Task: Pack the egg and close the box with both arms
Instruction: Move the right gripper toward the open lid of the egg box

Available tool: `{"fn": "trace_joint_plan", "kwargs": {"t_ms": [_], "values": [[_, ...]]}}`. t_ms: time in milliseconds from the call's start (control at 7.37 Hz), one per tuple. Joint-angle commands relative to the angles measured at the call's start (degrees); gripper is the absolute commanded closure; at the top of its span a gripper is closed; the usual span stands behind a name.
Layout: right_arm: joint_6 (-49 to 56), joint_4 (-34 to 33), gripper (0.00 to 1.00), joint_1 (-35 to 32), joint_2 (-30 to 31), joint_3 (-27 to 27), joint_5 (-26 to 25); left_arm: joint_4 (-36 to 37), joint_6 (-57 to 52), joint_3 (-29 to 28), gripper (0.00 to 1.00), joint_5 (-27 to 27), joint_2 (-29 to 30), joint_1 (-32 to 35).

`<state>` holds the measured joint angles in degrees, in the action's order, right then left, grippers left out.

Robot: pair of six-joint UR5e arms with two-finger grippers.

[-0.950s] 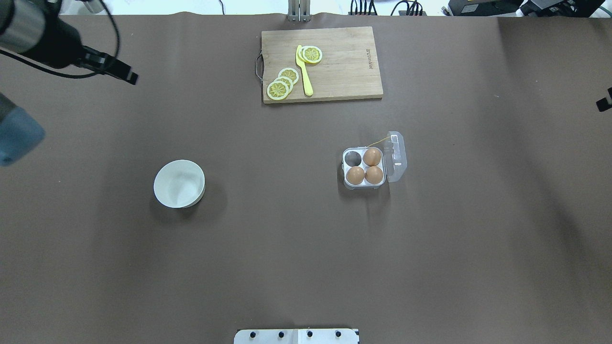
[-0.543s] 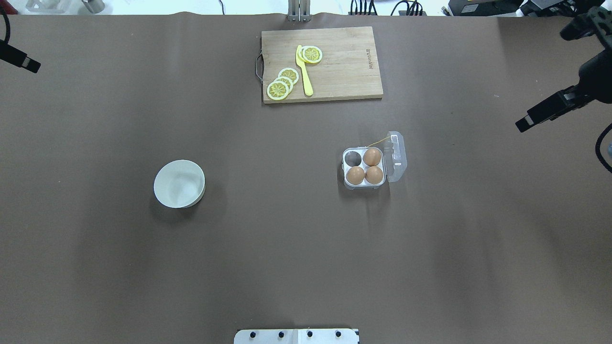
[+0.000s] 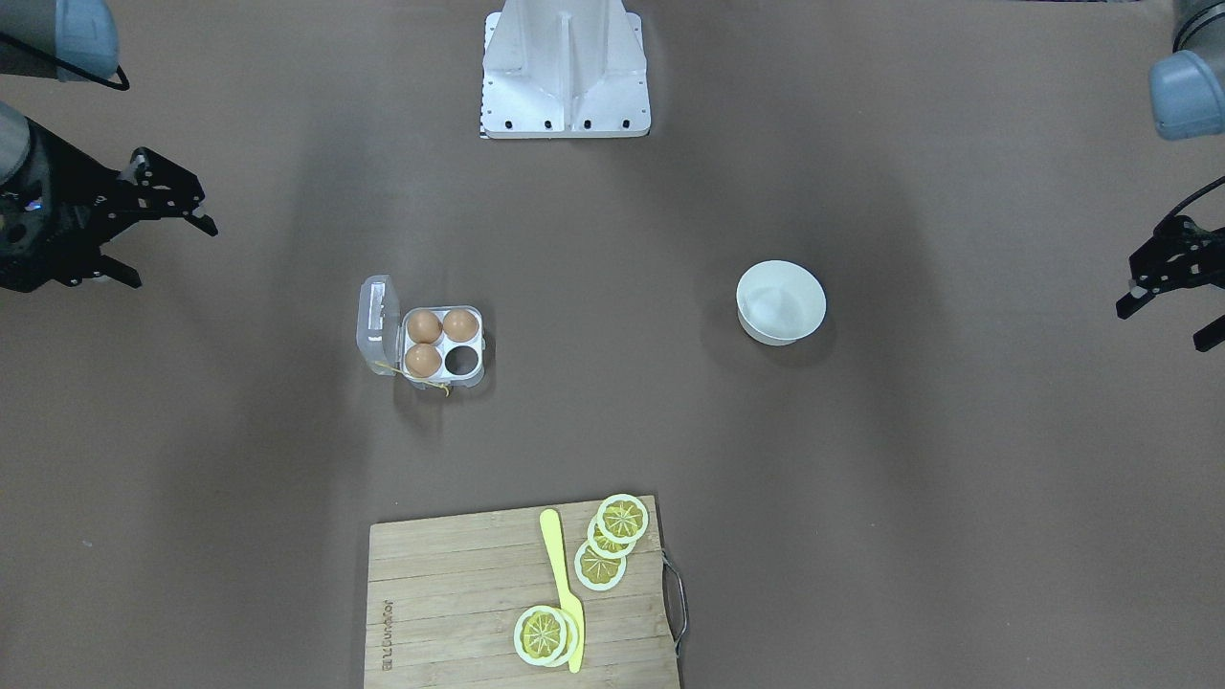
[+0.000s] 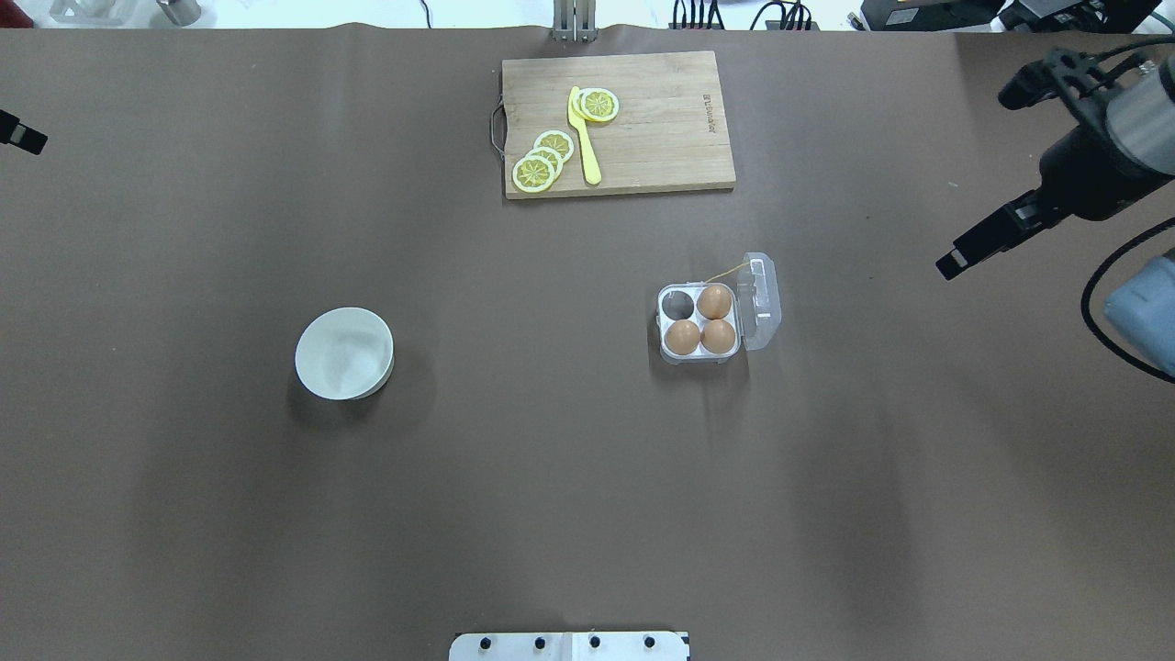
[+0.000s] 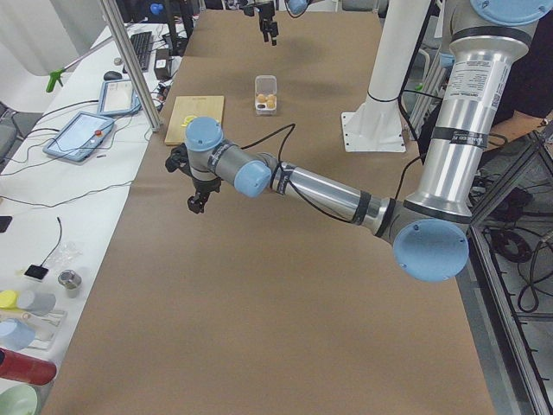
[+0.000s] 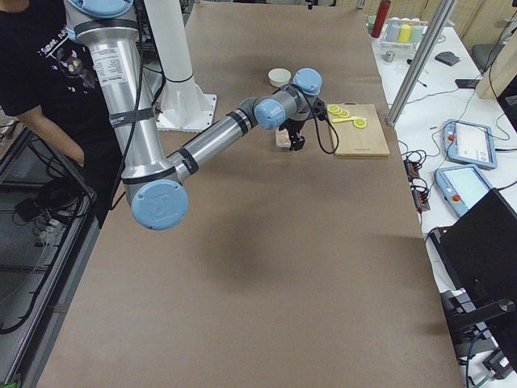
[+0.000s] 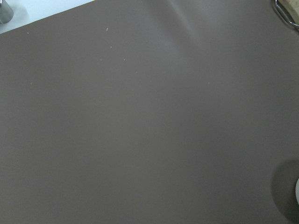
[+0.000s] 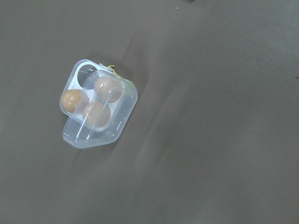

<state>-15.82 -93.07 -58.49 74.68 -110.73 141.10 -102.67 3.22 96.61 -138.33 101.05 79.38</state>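
Since the earlier frames the left arm has drawn back to the worktop (image 4: 551, 477) edge while the right arm has come in. Both sets of fingers, left (image 3: 1169, 306) and right (image 3: 163, 251), hang released and empty. Three eggs (image 4: 714, 301) sit in the box (image 4: 699, 323); one cell is bare and the lid stands raised, so filling and closing probably remain.
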Motion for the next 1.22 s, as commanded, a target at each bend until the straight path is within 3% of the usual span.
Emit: {"fn": "trace_joint_plan", "kwargs": {"t_ms": [0, 407, 814, 950, 1086], "values": [[-1.94, 0.08, 0.33, 1.27, -2.78, 3.67, -0.56, 0.01, -1.81, -1.86, 0.19, -0.1, -1.89, 2.78], [-2.03, 0.0, 0.51, 1.36, -7.44, 7.2, -8.46, 0.1, -5.5, -5.02, 0.18, -0.01, -2.26, 4.63], [-2.82, 0.0, 0.48, 3.56, -6.75, 7.2, -8.74, 0.45, -5.5, -4.86, 0.18, -0.09, -3.49, 5.69], [-2.82, 0.0, 0.49, 3.73, -6.31, 8.07, -8.83, 3.67, -5.59, -4.68, 0.18, -0.7, -3.49, 5.87], [-2.82, 0.08, 0.49, 3.99, -5.43, 9.55, -8.74, 4.4, -5.59, -4.68, 0.18, -3.23, -3.14, 6.74]]}}
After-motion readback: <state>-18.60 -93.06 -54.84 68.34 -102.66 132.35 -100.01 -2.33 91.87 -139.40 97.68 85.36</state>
